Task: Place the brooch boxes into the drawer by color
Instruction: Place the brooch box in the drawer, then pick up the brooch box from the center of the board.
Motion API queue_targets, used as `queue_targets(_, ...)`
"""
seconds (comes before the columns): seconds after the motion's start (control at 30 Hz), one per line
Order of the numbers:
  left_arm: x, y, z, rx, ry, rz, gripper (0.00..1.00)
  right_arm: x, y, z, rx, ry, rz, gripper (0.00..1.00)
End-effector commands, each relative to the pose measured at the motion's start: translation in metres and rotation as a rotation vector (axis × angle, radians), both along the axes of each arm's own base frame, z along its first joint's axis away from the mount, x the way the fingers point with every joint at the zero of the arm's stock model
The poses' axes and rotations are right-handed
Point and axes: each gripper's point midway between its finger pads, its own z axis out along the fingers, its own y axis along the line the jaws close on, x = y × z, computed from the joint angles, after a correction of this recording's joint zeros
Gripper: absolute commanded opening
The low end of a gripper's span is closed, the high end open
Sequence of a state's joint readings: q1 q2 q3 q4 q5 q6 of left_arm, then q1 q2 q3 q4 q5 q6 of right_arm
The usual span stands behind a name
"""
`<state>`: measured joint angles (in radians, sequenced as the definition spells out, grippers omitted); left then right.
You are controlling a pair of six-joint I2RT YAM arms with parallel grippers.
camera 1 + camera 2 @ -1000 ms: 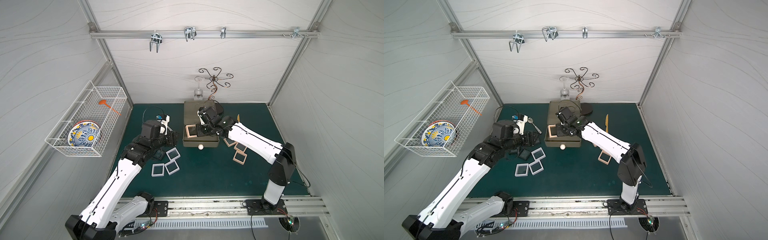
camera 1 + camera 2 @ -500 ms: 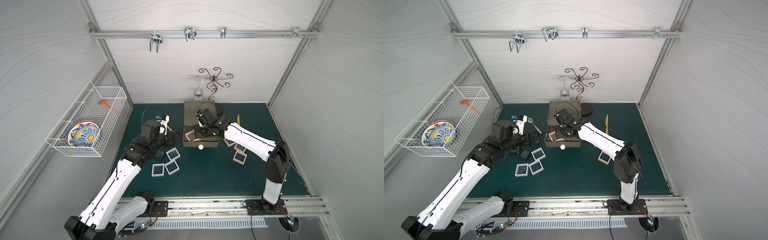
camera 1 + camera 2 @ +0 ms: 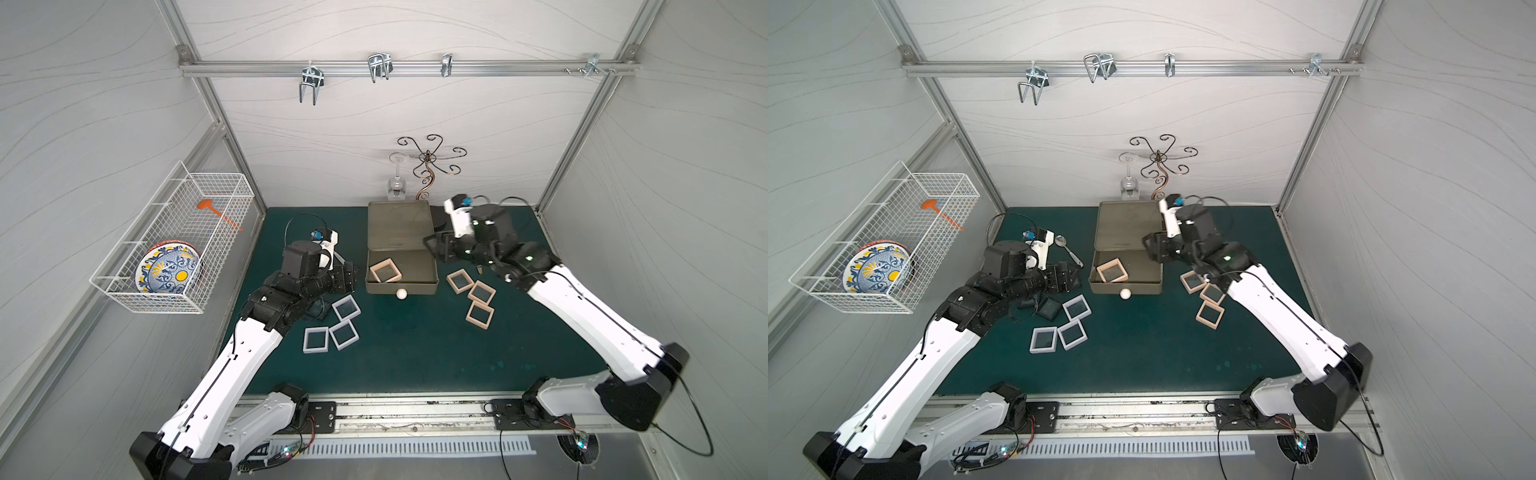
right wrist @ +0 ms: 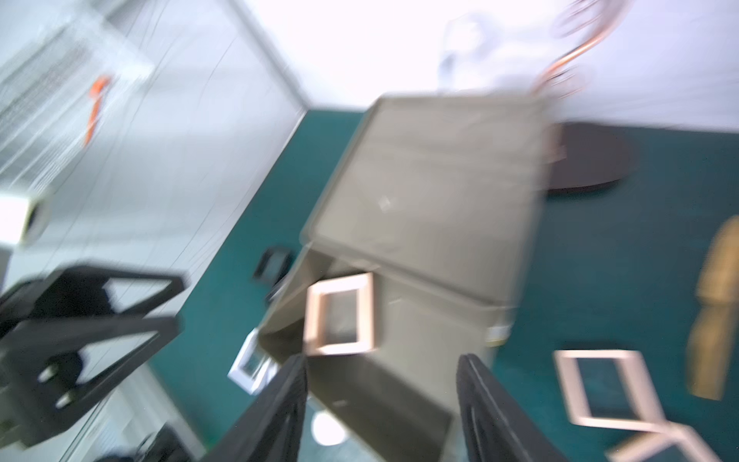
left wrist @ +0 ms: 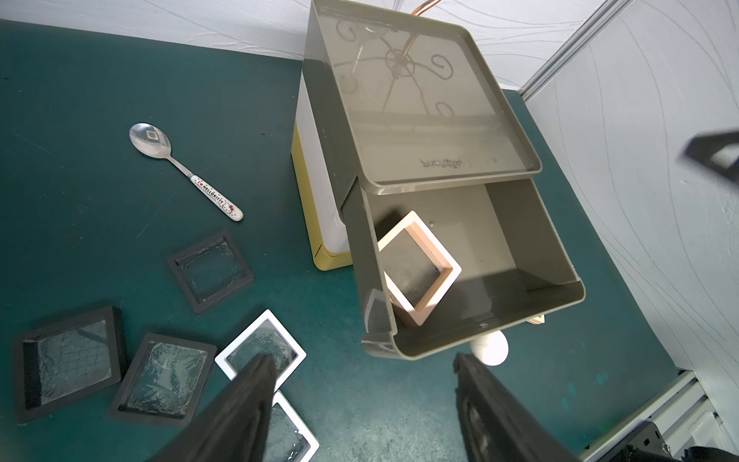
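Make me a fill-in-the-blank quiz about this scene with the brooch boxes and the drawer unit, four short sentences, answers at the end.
1. Inside the pulled-out top drawer lies ___ peach-pink box.
2. That drawer's ball knob is coloured ___.
3. On the mat lie ___ white boxes.
4. The left gripper is ___, holding nothing.
Missing words: one; white; three; open.

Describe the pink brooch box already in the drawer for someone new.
Find the olive-topped drawer unit at the back of the green mat. Its top drawer is pulled out, and one peach-pink box sits inside. The other three pink boxes lie on the mat.
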<state>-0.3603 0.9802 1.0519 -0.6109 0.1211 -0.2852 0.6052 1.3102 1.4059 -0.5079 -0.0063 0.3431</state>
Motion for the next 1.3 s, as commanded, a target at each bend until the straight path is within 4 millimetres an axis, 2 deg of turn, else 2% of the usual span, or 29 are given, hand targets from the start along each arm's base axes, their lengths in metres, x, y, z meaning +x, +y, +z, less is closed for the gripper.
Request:
queue_targets(0.0,0.008,-0.004,0.013,-0.031,-0.048,-0.009,0.75,0.019,-0.045,-0.062,-0.109,0.136,-0.024,0.73)
queue_targets(0.1,0.008,-0.008,0.013,-0.042,-0.045,-0.026,0.75,0.035,-0.079,-0.111,-0.180,0.292,-0.061,0.75)
queue_targets(0.17,0.007,-0.010,0.012,-0.050,-0.044,-0.037,0.75,0.045,-0.088,-0.137,-0.253,0.333,-0.062,0.75)
queue_targets(0.37,0.004,-0.018,0.013,-0.079,-0.045,-0.080,0.76,0.071,-0.090,-0.192,-0.396,0.367,-0.022,0.73)
queue_targets(0.57,0.003,-0.022,0.015,-0.092,-0.047,-0.101,0.76,0.089,-0.096,-0.231,-0.499,0.410,-0.013,0.65)
queue_targets(0.7,0.002,-0.022,0.015,-0.095,-0.050,-0.101,0.76,0.096,-0.102,-0.253,-0.554,0.456,-0.025,0.55)
queue_targets(0.77,0.002,-0.021,0.016,-0.093,-0.055,-0.097,0.76,0.097,-0.103,-0.262,-0.568,0.477,-0.025,0.46)
queue_targets(0.83,0.002,-0.020,0.016,-0.091,-0.057,-0.093,0.76,0.096,-0.103,-0.270,-0.577,0.503,-0.019,0.41)
queue_targets(1.03,0.001,-0.019,0.017,-0.089,-0.061,-0.089,0.76,0.088,-0.107,-0.292,-0.600,0.563,-0.012,0.36)
queue_targets(1.27,0.002,-0.019,0.016,-0.088,-0.059,-0.086,0.76,0.084,-0.111,-0.305,-0.595,0.598,-0.014,0.26)
